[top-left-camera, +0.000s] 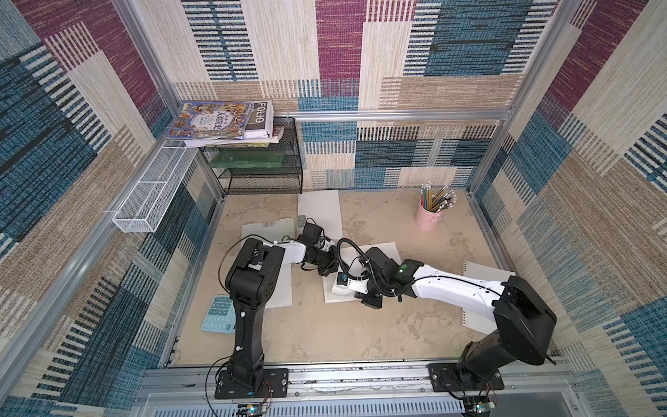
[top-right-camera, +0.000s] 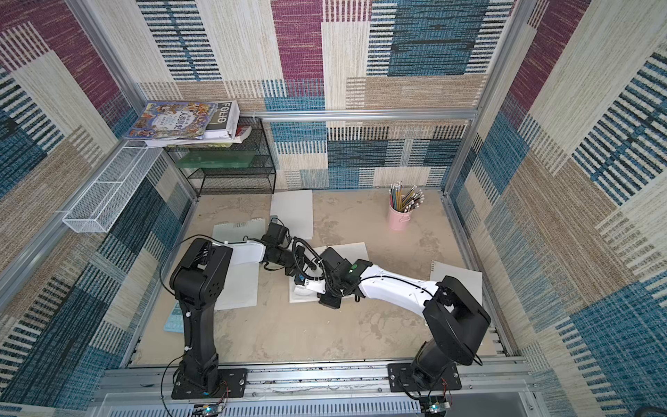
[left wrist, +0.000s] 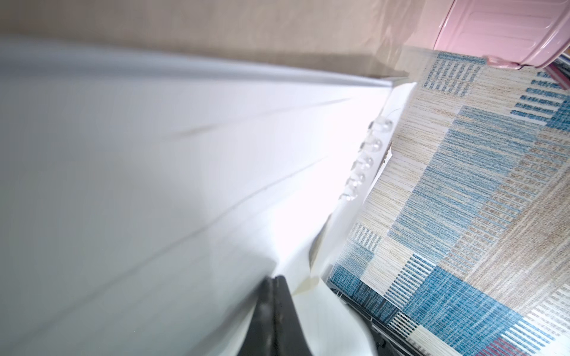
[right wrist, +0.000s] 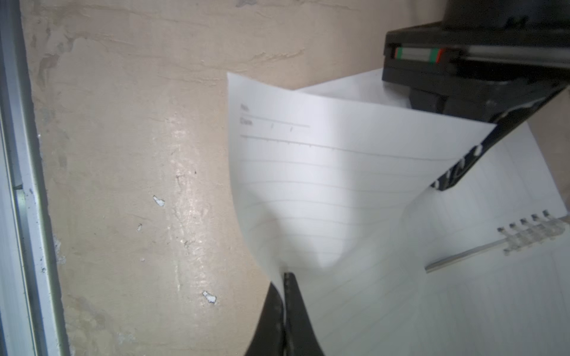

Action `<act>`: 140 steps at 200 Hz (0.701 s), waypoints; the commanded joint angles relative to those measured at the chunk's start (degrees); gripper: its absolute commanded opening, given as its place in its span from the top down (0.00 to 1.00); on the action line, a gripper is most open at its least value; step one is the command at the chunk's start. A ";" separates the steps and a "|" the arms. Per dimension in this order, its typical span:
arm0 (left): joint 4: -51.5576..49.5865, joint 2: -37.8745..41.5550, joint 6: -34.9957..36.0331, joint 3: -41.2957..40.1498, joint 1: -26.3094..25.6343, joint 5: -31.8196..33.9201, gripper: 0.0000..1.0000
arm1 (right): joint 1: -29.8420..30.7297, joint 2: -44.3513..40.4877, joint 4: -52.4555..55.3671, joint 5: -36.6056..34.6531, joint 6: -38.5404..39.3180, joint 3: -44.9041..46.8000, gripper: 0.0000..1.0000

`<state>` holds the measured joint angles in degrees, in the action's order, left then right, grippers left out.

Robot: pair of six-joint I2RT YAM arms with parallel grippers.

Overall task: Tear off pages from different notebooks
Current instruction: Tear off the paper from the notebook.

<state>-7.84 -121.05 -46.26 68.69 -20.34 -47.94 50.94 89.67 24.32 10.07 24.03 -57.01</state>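
nearest us on the desk (top-left-camera: 325, 332), at the left, lies a light-blue calculator (top-left-camera: 216, 314), partly hidden by the left arm, with a white sheet (top-left-camera: 281, 292) just beyond it. at the right a spiral notebook (top-left-camera: 485, 289) lies flat, half covered by the right arm. in the middle both arms meet over an open notebook (top-left-camera: 388, 249). the right hand (right wrist: 285, 277) is clenched on an edge of a lined page (right wrist: 308, 185), which curls up off the open notebook. the left hand (left wrist: 274, 280) is clenched too, its tips among white sheets beside the spiral wire (right wrist: 530, 231); we cannot tell whether a sheet is pinched between them. farther, at the left, a labelled notebook (top-left-camera: 267, 229) lies flat, with a loose page (top-left-camera: 321, 213) to its right. far right stands a pink cup of pencils (top-left-camera: 427, 216); in the far left corner a black mesh rack (top-left-camera: 260, 173) carries illustrated books (top-left-camera: 213, 121).
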 commanded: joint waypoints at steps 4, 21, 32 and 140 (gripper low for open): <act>-9.64 -1.56 -0.22 -1.21 0.82 18.37 0.95 | 2.05 -0.20 3.42 2.07 2.25 0.45 1.00; -9.74 -1.49 -0.15 -1.10 0.96 18.53 0.95 | 2.01 -0.84 4.24 5.25 2.24 0.06 1.00; -9.92 -1.38 -0.23 -1.10 1.17 18.59 0.95 | 2.15 -2.02 4.62 8.54 2.41 -0.18 1.00; -10.62 -1.48 -0.32 -1.07 2.03 19.37 0.95 | -11.28 -17.77 4.05 45.79 -5.96 1.18 1.00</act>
<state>-7.92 -121.03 -46.24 68.75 -18.74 -47.70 46.09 76.38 32.58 44.36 23.53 -57.10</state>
